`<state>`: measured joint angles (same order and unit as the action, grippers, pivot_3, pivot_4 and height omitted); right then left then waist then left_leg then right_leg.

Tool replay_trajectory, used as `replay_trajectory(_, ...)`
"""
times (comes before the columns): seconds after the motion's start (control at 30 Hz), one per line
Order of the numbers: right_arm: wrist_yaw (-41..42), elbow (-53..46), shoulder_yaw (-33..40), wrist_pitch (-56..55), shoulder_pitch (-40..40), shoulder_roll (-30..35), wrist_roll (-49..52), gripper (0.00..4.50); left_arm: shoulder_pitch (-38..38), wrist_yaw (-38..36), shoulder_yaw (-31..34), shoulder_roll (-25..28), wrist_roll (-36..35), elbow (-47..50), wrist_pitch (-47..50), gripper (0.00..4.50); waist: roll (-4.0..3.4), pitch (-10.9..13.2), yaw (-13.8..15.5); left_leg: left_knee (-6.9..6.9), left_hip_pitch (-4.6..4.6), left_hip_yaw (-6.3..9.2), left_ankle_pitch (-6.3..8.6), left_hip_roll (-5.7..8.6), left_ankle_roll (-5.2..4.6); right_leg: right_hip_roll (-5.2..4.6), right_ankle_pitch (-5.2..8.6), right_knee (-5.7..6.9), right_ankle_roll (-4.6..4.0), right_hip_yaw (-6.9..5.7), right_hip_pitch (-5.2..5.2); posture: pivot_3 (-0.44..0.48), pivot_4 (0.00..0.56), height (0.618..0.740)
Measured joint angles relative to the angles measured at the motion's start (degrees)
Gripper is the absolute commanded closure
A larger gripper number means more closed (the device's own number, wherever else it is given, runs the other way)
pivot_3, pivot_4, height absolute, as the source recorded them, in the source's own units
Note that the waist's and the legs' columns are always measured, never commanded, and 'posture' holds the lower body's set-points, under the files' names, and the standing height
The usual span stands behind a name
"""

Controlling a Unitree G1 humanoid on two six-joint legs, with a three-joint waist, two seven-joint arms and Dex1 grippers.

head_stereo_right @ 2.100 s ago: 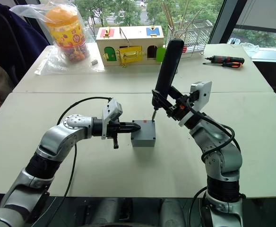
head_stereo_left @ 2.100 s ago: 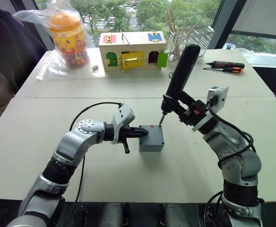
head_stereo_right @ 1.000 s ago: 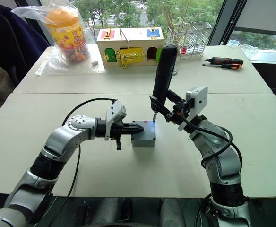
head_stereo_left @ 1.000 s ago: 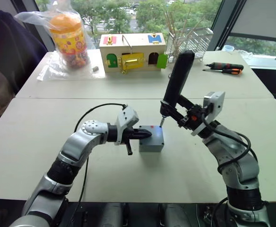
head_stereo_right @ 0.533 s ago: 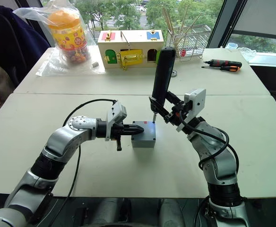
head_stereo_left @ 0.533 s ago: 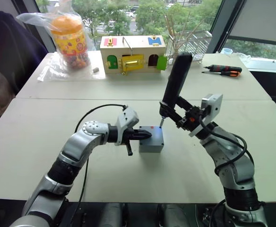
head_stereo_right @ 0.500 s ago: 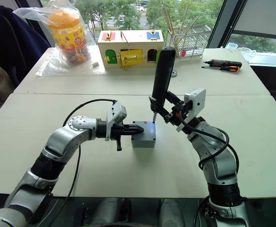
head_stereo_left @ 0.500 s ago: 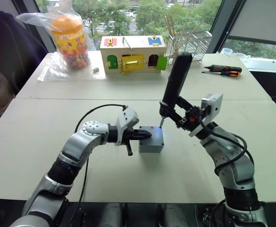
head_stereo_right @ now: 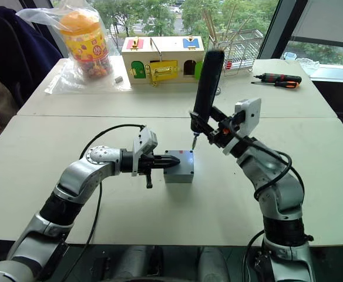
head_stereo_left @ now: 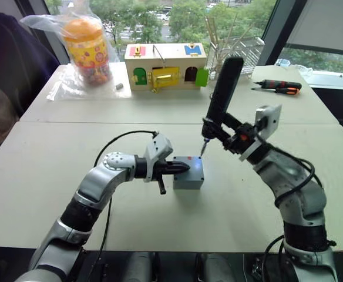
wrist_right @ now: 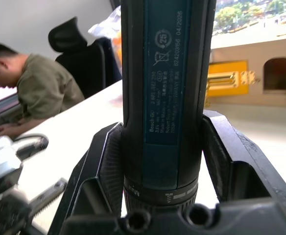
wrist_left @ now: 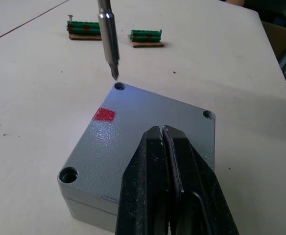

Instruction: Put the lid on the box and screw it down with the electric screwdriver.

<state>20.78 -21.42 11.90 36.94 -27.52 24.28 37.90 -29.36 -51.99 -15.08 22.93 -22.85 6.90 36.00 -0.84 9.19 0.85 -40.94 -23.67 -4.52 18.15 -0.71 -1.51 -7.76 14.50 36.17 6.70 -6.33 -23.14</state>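
While bit hovers over corner hole: lid point(wrist_left: 148, 132) already seated on box point(head_stereo_left: 188, 174), centre of the head views, on the table point(head_stereo_left: 160, 223).
Left gripper point(head_stereo_left: 183, 168): fingers point(wrist_left: 167, 196) pressed together, empty, lying flat on the lid top, apparently pinning it down.
Right gripper point(head_stereo_left: 225, 134): clenched around the lower barrel of the electric screwdriver point(head_stereo_left: 221, 91), upper middle of the head views, tilted slightly.
Bit: just above the far corner hole point(wrist_left: 119, 86), not yet touching; blue glow on the lid near it.
Holes: 3 visible in the left wrist view, upper centre, right and lower left.
Red mark point(wrist_left: 104, 114): on the lid top, near the targeted hole.
Handling, box: likely light, rigid, textured painted metal; prone to sliding or twisting under torque, so worth holding from above or by opposite sides.
Handling, driver: likely heavy, top-weighted, stiff; best held low on the barrel.
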Motion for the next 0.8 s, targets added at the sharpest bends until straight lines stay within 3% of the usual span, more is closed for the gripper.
replay_trajectory(0.13, -10.97, 0.38, 10.80, 9.65, -12.17, 5.16, 7.06, 2.65, 0.03, 3.17, 4.74, -3.87, -4.02, 0.00, 2.68, 4.50, 0.01, 0.01, -0.01, -0.01, -0.43, 0.08, 0.00, -0.03, 0.01, 0.03, 0.00, 0.02, 0.00, -0.10, -0.35, 0.000, 0.150, 0.706)
replay_trajectory(0.3, -12.44, 8.86, 14.61, 28.84, -16.96, 19.62, 15.68, 2.65, -2.78, 5.33, 8.49, -5.40, -8.41, 3.88, 5.58, 4.50, 0.02, 0.04, 0.03, -0.07, -0.46, -0.02, 0.01, -0.01, -0.05, 0.01, -0.01, -0.02, 0.01, -0.08, -0.33, 0.000, 0.150, 0.706)
replay_trajectory(0.43, -4.39, 20.50, 11.17, 43.59, -12.73, 36.60, 15.08, 2.65, -2.81, 2.36, 5.26, -1.24, -9.16, 11.23, 6.98, 4.50, 0.04, 0.05, 0.08, -0.07, -0.51, -0.06, 0.15, 0.02, -0.28, -0.02, -0.01, -0.09, 0.01, -0.05, -0.33, 0.000, 0.150, 0.706)
replay_trajectory(0.57, 0.93, 32.64, 8.13, 53.41, -9.03, 41.00, 13.82, 2.65, -2.31, 1.90, 1.95, -0.80, -9.43, 16.14, 7.47, 4.50, -0.03, 0.08, -0.35, -0.13, -0.43, -0.28, 0.17, 0.04, -0.33, -0.10, -0.03, -0.11, 0.02, 0.11, -0.36, 0.000, 0.150, 0.706)
replay_trajectory(0.77, 10.64, 42.35, -2.47, 51.12, -7.33, 45.32, 7.50, 2.65, -0.57, 3.47, -0.04, -0.82, -9.89, 20.19, 8.11, 4.50, -0.38, 0.12, -0.23, -0.10, -0.39, -0.36, 0.16, -0.01, -0.31, -0.02, -0.02, -0.09, 0.01, 0.28, -0.51, 0.000, 0.150, 0.706)
replay_trajectory(0.8, 13.38, 46.04, -6.01, 50.06, -10.97, 45.27, 5.51, 2.65, -0.04, 3.99, -0.18, -0.40, -9.88, 20.50, 8.57, 4.50, -0.39, 0.12, -0.22, -0.12, -0.40, -0.39, 0.16, -0.01, -0.30, -0.02, -0.02, -0.10, 0.02, 0.29, -0.52, 0.000, 0.150, 0.706)
